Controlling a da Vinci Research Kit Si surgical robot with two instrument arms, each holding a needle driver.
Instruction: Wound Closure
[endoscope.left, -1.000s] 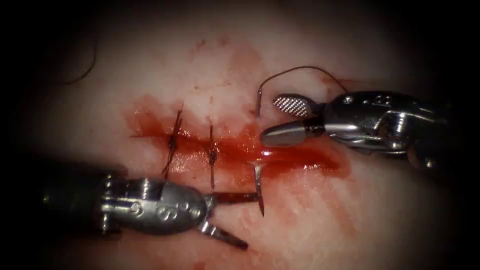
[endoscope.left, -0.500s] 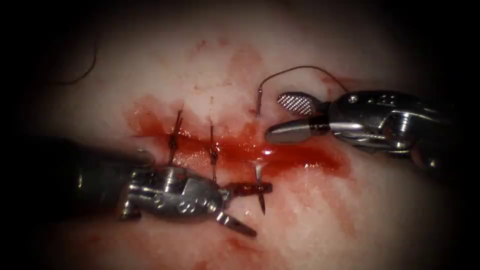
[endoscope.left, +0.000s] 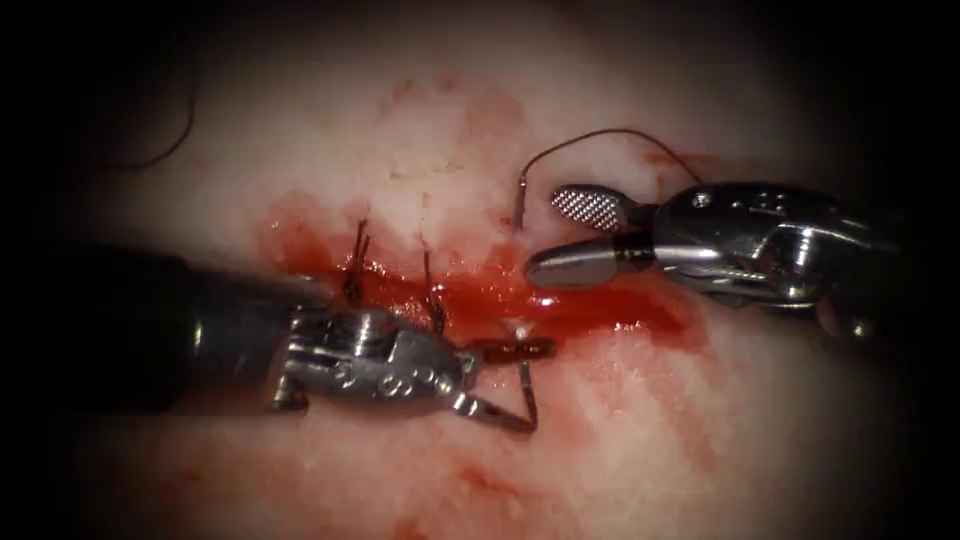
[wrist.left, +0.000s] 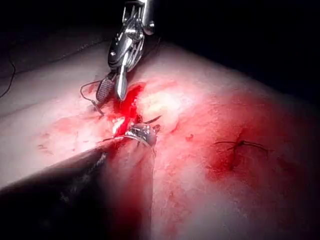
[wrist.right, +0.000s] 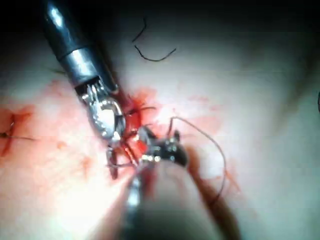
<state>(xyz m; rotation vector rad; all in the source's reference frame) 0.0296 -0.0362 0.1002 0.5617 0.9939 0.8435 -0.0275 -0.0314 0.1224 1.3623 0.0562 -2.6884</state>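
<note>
The curved needle (endoscope.left: 524, 375) is in the tissue (endoscope.left: 620, 430), to the right of two stitches (endoscope.left: 352, 270). Its tail (endoscope.left: 520, 205) stands out on the far side of the cut (endoscope.left: 600, 310), and its pointed end sticks out on the near side. Dark thread (endoscope.left: 600, 135) arcs from the tail toward the right. My left tool (endoscope.left: 537, 385) is open, one jaw on either side of the needle's pointed end, gripping nothing. My right tool (endoscope.left: 543, 235) is open and holds nothing, hovering just right of the tail. The left wrist view has the right tool (wrist.left: 114, 92) over the red fluid.
Red fluid (endoscope.left: 470, 295) pools along the cut. A loose strand of thread (endoscope.left: 170, 140) lies far left on the tissue, and a cut piece (wrist.right: 152, 55) lies beyond the left tool (wrist.right: 107, 120). Another stitch (wrist.left: 240, 146) sits off to one side.
My left tool moved right and toward the cut, bringing its open jaws around the needle's exposed pointed end. The right tool barely shifted. The needle stayed put.
</note>
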